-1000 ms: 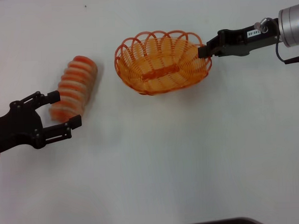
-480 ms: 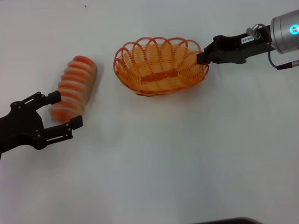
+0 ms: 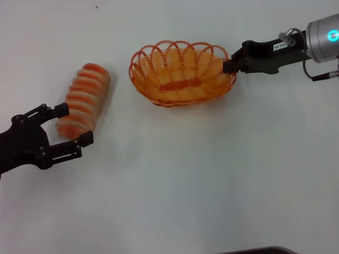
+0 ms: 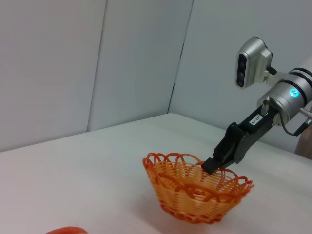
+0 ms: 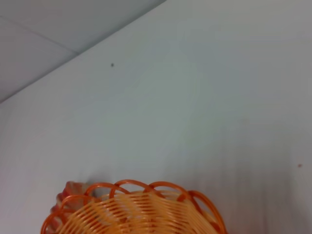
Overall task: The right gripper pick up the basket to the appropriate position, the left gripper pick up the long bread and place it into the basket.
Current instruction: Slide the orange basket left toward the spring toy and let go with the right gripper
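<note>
In the head view, the basket [image 3: 181, 73] is seen on the white table [image 3: 216, 181] at about 12 o'clock from centre, gripped at its 3 o'clock rim by the right gripper [image 3: 230, 65], whose fingers are closed on the looped edge. The same hold is shown in the left wrist view, with the right gripper [image 4: 210, 165] pinched on the basket [image 4: 195, 195]. The long bread [image 3: 84, 100] is placed at 9 o'clock, lying at 1 o'clock of the left gripper [image 3: 72, 126], whose fingers are spread wide beside the loaf's near end.

Long bread [image 3: 83, 100] on white table [image 3: 188, 176]
</note>
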`<action>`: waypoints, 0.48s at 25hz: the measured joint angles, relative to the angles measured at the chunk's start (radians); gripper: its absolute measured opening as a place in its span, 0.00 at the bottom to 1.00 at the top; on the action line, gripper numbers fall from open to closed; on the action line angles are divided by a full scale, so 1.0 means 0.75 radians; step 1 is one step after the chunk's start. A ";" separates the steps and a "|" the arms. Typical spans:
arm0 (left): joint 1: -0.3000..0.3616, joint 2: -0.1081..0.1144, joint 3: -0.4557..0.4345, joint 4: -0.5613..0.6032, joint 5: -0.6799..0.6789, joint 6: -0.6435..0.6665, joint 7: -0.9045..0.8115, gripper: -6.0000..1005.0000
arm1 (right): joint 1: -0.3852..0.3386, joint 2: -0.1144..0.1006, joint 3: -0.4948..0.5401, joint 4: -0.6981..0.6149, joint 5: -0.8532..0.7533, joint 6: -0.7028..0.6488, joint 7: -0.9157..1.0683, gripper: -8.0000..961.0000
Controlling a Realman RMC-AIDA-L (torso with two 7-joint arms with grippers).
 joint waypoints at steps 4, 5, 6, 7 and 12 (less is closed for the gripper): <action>-0.003 0.002 0.000 0.000 0.000 0.000 0.000 0.90 | -0.010 0.004 0.011 0.000 0.000 0.013 0.018 0.09; -0.003 0.002 0.000 0.000 0.000 0.001 0.000 0.90 | -0.011 0.004 0.011 0.000 0.001 0.013 0.020 0.09; -0.004 0.002 0.000 0.000 0.000 0.001 0.000 0.90 | -0.011 0.006 0.011 0.000 0.001 0.014 0.020 0.09; -0.004 0.002 0.000 0.000 0.000 0.001 0.000 0.90 | -0.012 0.007 0.012 0.000 0.001 0.015 0.020 0.09; -0.005 0.002 0.000 0.001 0.000 0.002 0.000 0.90 | -0.015 0.009 0.016 0.000 0.001 0.023 0.020 0.09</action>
